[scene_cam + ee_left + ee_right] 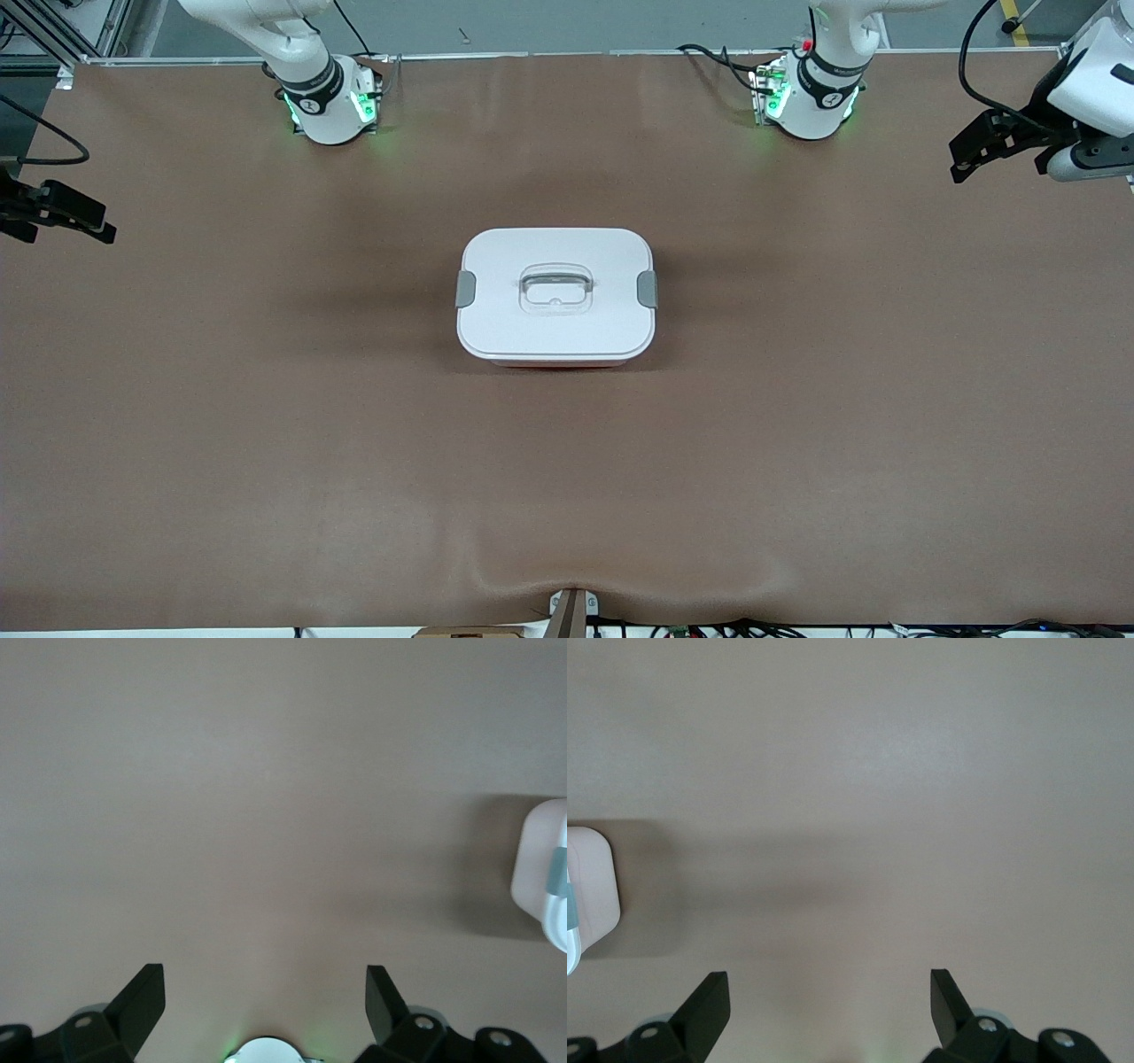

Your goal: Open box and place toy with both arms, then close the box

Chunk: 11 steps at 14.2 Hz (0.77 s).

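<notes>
Box (555, 297) sits closed midway between both raised grippers.

Even overhead light, soft shadows beside box (555, 297).

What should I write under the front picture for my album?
Closed white-lidded pink plastic box sits mid-table while both open tools, left and right, wait at the ends.

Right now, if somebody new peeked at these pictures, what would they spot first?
The box grabs the eye: white lid on, a grey clip at each end, sitting alone mid-table. The toy is nowhere in sight. Next come the two black pincers, both open and holding nothing: the left pincer over the left arm's end of the table, the right pincer over the right arm's end.
</notes>
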Available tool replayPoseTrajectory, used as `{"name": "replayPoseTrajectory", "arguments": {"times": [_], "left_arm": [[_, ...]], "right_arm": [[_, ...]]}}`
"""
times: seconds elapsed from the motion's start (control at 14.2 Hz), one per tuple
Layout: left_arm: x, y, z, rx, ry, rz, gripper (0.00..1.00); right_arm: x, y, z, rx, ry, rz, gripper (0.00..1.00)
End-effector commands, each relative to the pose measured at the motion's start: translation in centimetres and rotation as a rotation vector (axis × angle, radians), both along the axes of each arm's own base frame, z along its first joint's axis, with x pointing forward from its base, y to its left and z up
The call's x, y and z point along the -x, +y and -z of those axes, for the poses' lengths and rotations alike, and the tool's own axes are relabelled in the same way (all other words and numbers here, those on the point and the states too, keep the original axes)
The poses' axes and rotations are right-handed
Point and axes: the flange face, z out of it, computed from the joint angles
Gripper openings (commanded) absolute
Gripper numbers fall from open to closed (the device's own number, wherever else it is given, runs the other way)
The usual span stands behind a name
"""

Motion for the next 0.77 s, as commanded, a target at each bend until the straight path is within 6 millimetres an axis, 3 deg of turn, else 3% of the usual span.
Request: {"name": "replayPoseTrajectory", "arguments": {"times": [0.0, 0.28, 0.7], "left_arm": [[-0.1, 0.1, -0.8, 0.041, -0.014, 0.005, 1.00], [-0.9, 0.4, -0.8, 0.034, -0.017, 0.000, 1.00], [-1.9, 0.4, -0.8, 0.042, -0.016, 0.003, 1.00]], "right_arm": [[0.0, -0.7, -0.2, 0.012, 0.005, -0.004, 1.00], [0.1, -2.2, -0.2, 0.009, 0.000, -0.022, 1.00], [-0.1, -0.8, 0.0, -0.006, -0.006, 0.023, 1.00]]}}
